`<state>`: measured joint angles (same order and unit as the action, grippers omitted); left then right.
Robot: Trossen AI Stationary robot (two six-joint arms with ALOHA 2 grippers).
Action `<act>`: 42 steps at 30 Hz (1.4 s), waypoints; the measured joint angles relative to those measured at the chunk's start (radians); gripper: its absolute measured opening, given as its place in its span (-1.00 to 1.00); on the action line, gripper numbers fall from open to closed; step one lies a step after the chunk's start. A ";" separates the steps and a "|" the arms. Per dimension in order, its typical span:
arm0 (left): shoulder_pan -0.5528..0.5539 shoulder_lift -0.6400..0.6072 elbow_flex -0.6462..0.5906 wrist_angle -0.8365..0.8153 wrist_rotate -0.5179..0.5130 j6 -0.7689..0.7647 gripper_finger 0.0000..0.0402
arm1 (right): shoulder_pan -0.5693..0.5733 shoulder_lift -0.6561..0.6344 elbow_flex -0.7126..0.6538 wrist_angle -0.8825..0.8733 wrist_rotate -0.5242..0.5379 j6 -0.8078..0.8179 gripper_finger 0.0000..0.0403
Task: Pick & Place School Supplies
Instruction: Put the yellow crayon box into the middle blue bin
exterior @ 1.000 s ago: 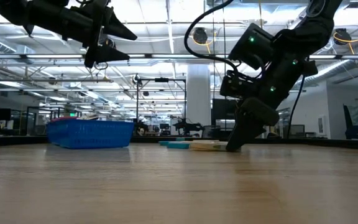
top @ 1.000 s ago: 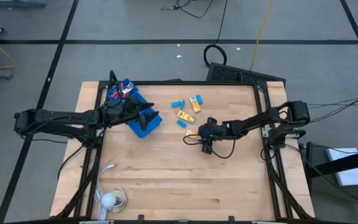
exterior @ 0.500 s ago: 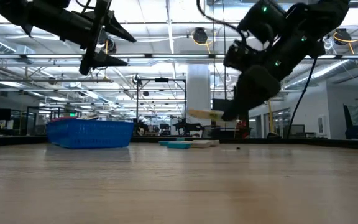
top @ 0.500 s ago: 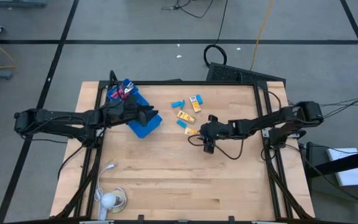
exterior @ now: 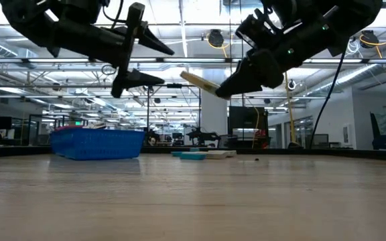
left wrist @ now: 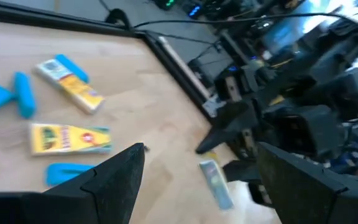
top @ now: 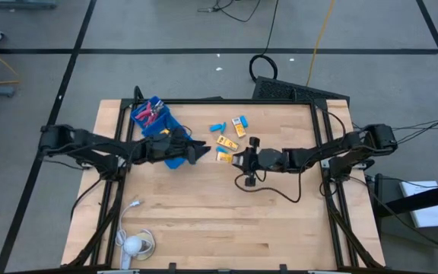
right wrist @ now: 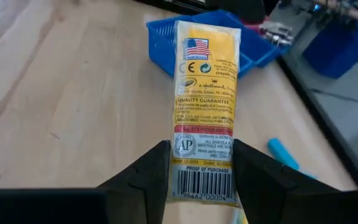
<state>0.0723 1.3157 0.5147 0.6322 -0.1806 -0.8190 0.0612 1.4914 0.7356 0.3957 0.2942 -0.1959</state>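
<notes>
Holding yellow pack [right wrist: 206, 106], long axis toward tray [right wrist: 257, 57]

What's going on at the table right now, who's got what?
The right gripper is shut on a yellow crayon pack and holds it in the air, pointing toward the left gripper, which hangs open and empty facing it. The blue tray sits behind the left arm. More yellow packs and light-blue pieces lie on the table.

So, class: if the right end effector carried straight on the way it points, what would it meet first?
Probably the left end effector, open and facing it; the held yellow crayon pack would touch first. Beyond sits the blue tray. Depth is uncertain.
</notes>
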 joint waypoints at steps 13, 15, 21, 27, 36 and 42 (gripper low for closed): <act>-0.049 0.152 0.098 0.067 0.022 -0.010 0.54 | 0.000 0.000 0.000 0.036 0.099 -0.109 -0.25; -0.050 0.175 0.143 0.022 0.023 0.001 0.55 | 0.000 0.000 0.000 0.043 0.099 -0.113 -0.25; -0.048 0.227 0.244 -0.081 0.023 0.031 0.54 | 0.000 0.000 0.001 0.043 0.099 -0.112 -0.25; -0.044 0.237 0.263 -0.114 0.024 0.035 0.54 | 0.006 0.000 0.001 0.051 0.148 -0.119 -0.25; -0.038 0.237 0.263 -0.129 0.024 0.056 0.41 | 0.036 0.000 0.001 0.072 0.205 -0.150 -0.25; -0.031 0.237 0.263 -0.135 0.026 0.077 0.01 | 0.039 -0.001 0.001 0.072 0.204 -0.160 -0.25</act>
<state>0.0414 1.5528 0.7773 0.4977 -0.1551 -0.7417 0.1001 1.4906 0.7364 0.4675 0.4980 -0.3556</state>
